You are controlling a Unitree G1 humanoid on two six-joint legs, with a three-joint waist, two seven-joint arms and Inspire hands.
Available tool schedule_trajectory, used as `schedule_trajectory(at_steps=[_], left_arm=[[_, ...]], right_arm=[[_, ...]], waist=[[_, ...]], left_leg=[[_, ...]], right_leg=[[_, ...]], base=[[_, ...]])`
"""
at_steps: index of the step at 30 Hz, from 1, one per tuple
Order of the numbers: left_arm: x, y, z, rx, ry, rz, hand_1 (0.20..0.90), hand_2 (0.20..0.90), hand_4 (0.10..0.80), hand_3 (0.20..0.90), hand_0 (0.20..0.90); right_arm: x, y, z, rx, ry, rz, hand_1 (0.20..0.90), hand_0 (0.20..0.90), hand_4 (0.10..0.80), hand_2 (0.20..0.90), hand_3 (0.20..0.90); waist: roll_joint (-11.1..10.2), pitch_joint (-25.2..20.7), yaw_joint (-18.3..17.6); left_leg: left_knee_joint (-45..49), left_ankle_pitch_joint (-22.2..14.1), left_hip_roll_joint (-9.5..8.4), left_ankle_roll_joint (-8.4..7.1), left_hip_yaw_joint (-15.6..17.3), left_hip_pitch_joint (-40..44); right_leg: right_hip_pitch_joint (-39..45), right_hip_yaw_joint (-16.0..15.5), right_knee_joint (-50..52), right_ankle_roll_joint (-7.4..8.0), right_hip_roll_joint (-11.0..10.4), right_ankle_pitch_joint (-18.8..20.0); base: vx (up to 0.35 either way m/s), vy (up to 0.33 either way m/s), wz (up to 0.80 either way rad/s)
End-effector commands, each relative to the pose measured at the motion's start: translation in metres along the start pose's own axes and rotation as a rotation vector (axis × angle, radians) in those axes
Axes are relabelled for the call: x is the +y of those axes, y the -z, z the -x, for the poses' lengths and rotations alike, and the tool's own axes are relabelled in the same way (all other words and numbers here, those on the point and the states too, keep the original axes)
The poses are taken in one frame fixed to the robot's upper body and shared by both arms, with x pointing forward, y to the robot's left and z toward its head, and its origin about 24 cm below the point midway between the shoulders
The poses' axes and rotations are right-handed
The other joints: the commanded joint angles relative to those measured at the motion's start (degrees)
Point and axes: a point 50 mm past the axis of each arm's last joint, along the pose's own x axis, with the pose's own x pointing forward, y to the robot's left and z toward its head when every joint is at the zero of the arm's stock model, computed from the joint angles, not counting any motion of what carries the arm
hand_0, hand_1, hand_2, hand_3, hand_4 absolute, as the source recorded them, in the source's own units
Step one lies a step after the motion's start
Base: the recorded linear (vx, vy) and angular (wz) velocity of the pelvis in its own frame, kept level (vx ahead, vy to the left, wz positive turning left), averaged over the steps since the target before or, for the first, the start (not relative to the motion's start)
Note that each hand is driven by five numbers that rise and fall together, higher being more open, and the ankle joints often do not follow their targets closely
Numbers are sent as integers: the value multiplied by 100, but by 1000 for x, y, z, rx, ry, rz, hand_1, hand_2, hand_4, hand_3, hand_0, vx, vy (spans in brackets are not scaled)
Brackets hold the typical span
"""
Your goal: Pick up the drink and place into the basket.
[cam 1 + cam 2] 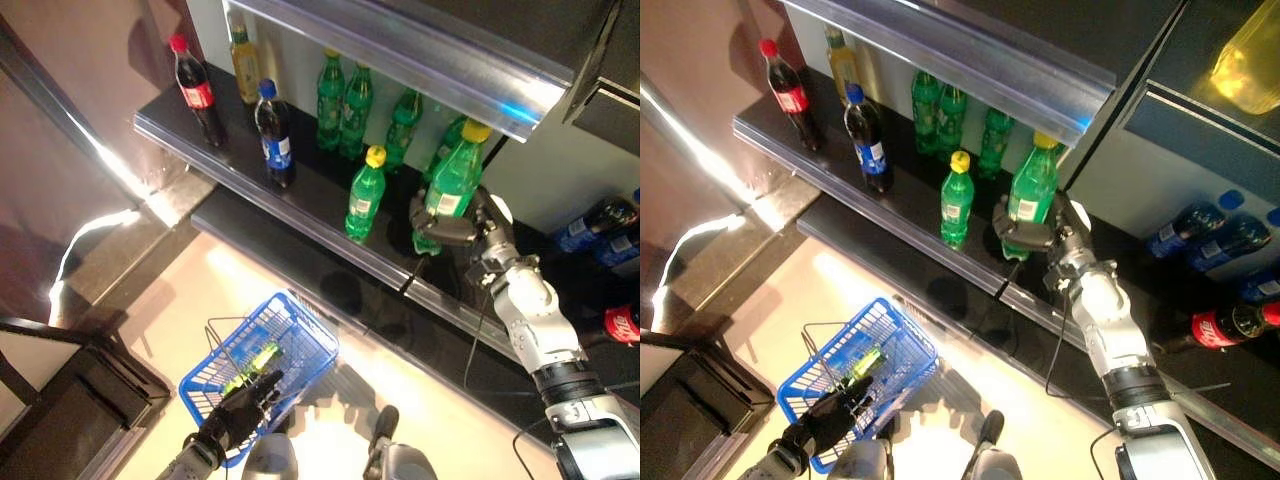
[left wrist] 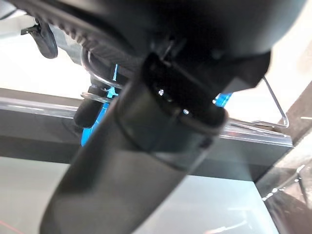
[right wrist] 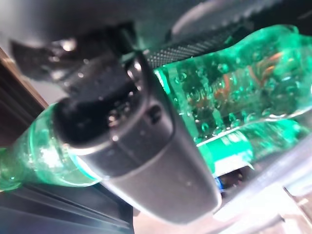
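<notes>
One green bottle [image 1: 452, 178] gripped by right hand [image 1: 468, 226] above dark shelf [image 1: 310, 195].

Roughly seven green bottles [image 1: 365, 192], six dark bottles [image 1: 273, 133], one basket [image 1: 300, 352].

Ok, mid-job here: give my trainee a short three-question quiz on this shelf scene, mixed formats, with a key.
1. True or false: the right hand is shut on a cola bottle.
2. What does the left hand hold? A) blue basket B) green bottle C) nothing
3. Fill in: the held bottle's cap is ____.

Key: 1 false, it grips the green bottle; 2 A; 3 yellow.
</notes>
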Motion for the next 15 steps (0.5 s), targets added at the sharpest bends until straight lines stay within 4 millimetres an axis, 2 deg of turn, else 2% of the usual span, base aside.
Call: schedule_trajectory(at_steps=[1, 11, 15], left_arm=[[-40, -18, -10, -108, 347, -37, 300, 300, 100, 200, 300], [-70, -25, -13, -166, 542, -34, 300, 300, 100, 200, 300], [-89, -33, -13, -194, 639, -35, 300, 300, 100, 200, 300]], right_arm=[[10, -41, -7, -223, -73, 9, 300, 300, 100, 300, 200], [25, -16, -1, -93, -152, -21, 300, 300, 100, 300, 200], [36, -7, 6, -53, -206, -37, 300, 300, 100, 300, 200]], waist=[[39, -1373, 78], [18, -1398, 202], [18, -1410, 235]], left_leg=[[-85, 48, 73, -47, 273, -65], [-85, 59, 65, -41, 193, -56], [-85, 56, 54, -29, 165, -55]], right_leg=[[212, -213, -14, 300, -237, -8], [277, -325, -14, 309, -258, 7], [287, -358, -14, 314, -267, 14]], base=[[16, 9, 3], [15, 2, 7], [0, 0, 0]])
